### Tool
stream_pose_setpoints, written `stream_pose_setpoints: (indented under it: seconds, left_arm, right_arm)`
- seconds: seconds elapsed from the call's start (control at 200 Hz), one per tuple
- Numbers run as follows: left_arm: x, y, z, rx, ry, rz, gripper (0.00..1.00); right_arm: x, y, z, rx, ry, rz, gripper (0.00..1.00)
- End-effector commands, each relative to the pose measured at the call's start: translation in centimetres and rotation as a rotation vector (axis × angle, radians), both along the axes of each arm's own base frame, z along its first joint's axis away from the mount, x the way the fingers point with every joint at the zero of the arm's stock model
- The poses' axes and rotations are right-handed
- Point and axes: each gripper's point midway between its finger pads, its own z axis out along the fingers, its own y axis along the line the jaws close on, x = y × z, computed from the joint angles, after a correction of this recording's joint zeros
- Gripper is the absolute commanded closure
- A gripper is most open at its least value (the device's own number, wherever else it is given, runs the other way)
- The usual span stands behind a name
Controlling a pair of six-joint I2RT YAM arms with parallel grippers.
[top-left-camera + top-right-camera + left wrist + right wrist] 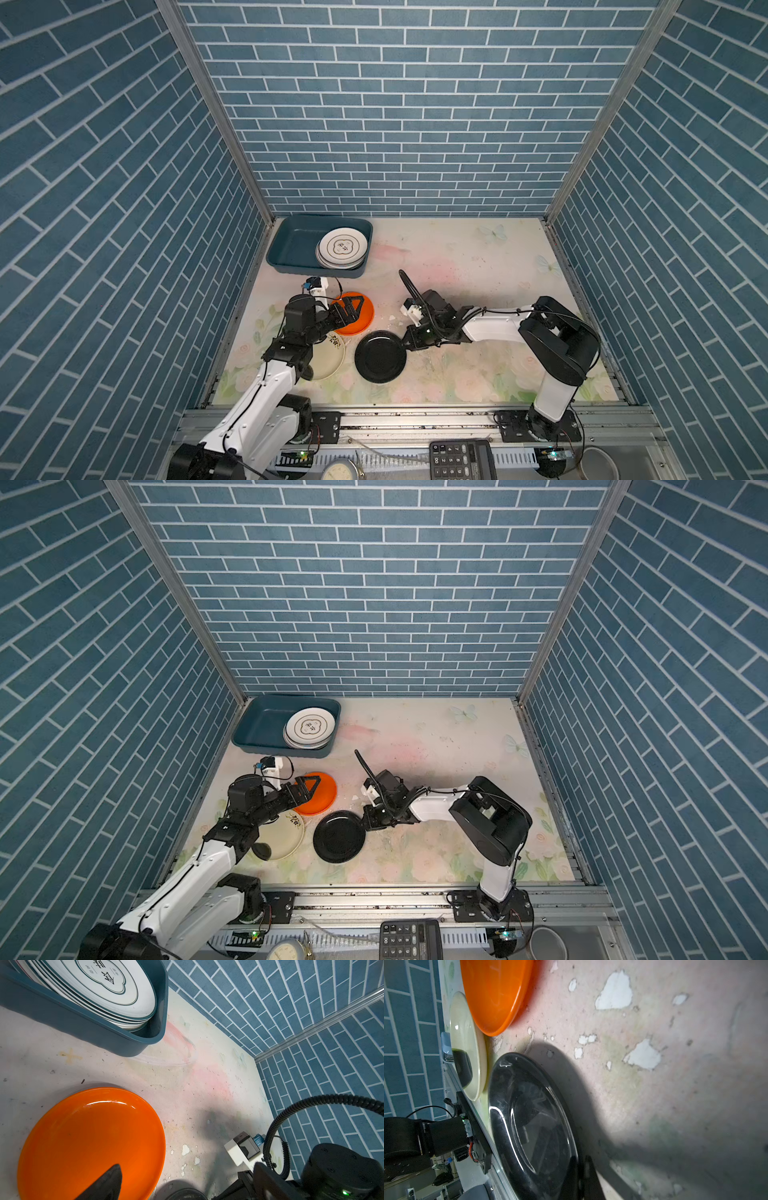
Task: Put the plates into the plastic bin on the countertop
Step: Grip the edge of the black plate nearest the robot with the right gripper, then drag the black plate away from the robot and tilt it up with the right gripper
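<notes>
Right wrist view: right gripper [582, 1177] was clamped on the rim of the round glossy black plate [533, 1122], at its 2 o'clock edge in both top views, probably because flat plates lift only by the edge. Left gripper [352, 307] hung jaws apart over the round orange plate [366, 318]. Dark teal plastic bin [291, 245] sat at 11 o'clock on the floral tabletop [457, 270].

Floral countertop [457, 266]: plastic bin [286, 237] at 10 o'clock, with a stack of white plates [343, 245] in its 3 o'clock half. The left gripper [356, 306], jaws spread, is over the orange plate [359, 326], with the cream plate [330, 361] at 7 o'clock of it. The right gripper [406, 341] is closed on the black plate [380, 356] at its 2 o'clock rim.
</notes>
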Motion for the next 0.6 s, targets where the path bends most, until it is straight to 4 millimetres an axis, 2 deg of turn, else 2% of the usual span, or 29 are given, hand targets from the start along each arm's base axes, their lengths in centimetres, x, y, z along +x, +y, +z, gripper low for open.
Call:
stream_pose_setpoints:
  seconds: [0.0, 0.395, 0.595]
  left_arm:
    - [0.3, 0.0, 0.7, 0.011, -0.019, -0.004, 0.0]
    - [0.3, 0.0, 1.0, -0.001, -0.024, 0.0, 0.0]
    - [0.3, 0.0, 1.1, 0.007, -0.021, -0.005, 0.0]
  right_arm:
    - [0.5, -0.8, -0.7, -0.066, -0.021, -0.03, 1.0]
    - [2.1, -2.9, -0.2, -0.126, -0.092, -0.133, 1.0]
    - [3.8, -4.4, 0.5, -0.114, -0.104, -0.213, 1.0]
